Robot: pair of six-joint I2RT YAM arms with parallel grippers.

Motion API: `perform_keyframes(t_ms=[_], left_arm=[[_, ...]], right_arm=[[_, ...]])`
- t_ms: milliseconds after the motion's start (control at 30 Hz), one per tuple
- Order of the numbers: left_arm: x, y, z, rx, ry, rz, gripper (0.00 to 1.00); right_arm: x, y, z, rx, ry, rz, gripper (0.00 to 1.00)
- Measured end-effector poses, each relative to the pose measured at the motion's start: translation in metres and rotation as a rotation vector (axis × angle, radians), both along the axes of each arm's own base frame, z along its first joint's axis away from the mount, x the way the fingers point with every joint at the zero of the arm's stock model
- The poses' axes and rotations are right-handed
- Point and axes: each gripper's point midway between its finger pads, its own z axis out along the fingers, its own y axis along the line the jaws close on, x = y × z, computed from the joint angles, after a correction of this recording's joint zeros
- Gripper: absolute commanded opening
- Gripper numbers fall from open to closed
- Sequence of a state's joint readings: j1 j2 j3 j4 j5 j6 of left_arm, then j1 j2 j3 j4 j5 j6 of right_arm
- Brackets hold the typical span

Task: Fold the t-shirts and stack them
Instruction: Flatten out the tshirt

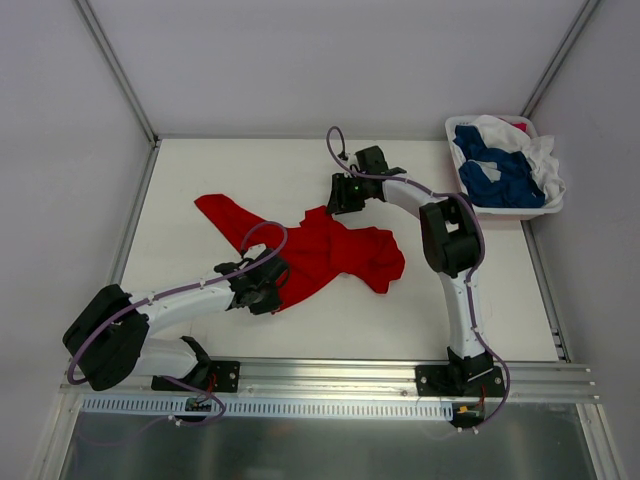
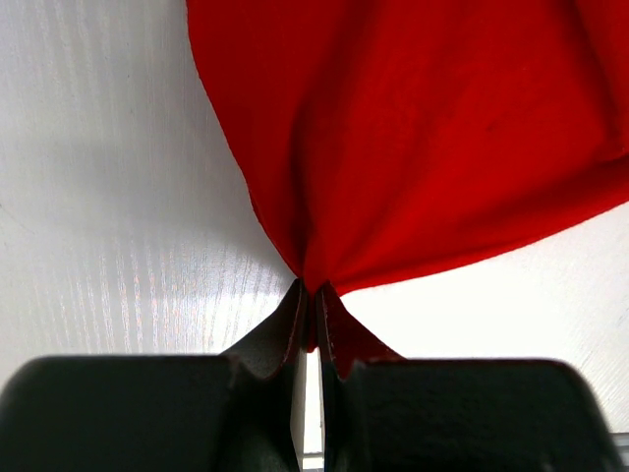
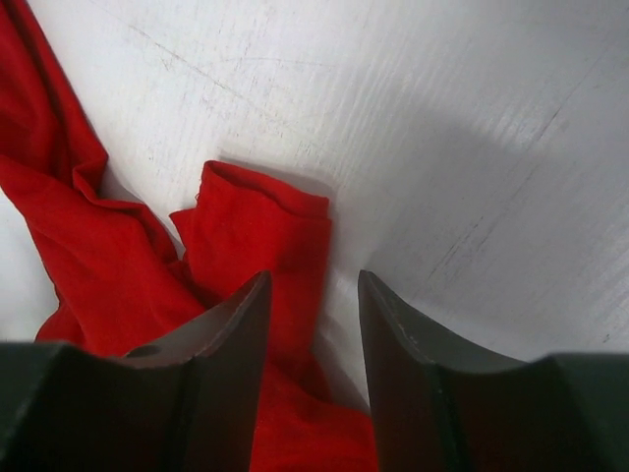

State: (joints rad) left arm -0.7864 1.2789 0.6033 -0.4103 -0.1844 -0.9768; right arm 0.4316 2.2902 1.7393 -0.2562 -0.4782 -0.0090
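Note:
A bright red t-shirt [image 1: 335, 250] lies crumpled across the middle of the white table [image 1: 480, 300], one part stretching to the back left. At its near-left edge my left gripper [image 1: 268, 288] is shut on a pinch of the cloth. In the left wrist view the red t-shirt [image 2: 442, 128] fans out from the closed left gripper [image 2: 314, 288]. At the shirt's far edge my right gripper [image 1: 338, 195] stands open. In the right wrist view a hemmed flap of the red t-shirt [image 3: 257, 221] lies under the right gripper [image 3: 313, 282], partly between its fingers. Dark blue t-shirts [image 1: 497, 176] and a white one [image 1: 543, 158] sit in the basket.
A white plastic basket [image 1: 508, 211] stands at the back right corner of the table. Metal frame rails run along the left and right table edges, and a rail [image 1: 330, 375] carrying both arm bases crosses the near edge.

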Motion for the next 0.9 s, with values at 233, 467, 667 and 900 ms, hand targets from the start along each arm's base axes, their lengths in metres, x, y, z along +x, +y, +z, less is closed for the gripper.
perform_keyframes(t_ms=[233,467,667,900], left_arm=[[0.000,0.000,-0.001,0.002,0.002,0.000,0.00],[0.000,0.000,-0.001,0.004,0.004,0.000,0.00],[0.000,0.000,-0.001,0.004,0.004,0.000,0.00],[0.000,0.000,-0.001,0.004,0.004,0.000,0.00]], right_arm=[[0.000,0.000,0.000,0.003,0.001,0.000,0.44],[-0.001,0.003,0.001,0.005,0.002,0.003,0.43],[-0.005,0.015,0.000,0.004,0.003,0.027,0.40],[-0.010,0.021,-0.007,0.000,0.021,0.038,0.00]])
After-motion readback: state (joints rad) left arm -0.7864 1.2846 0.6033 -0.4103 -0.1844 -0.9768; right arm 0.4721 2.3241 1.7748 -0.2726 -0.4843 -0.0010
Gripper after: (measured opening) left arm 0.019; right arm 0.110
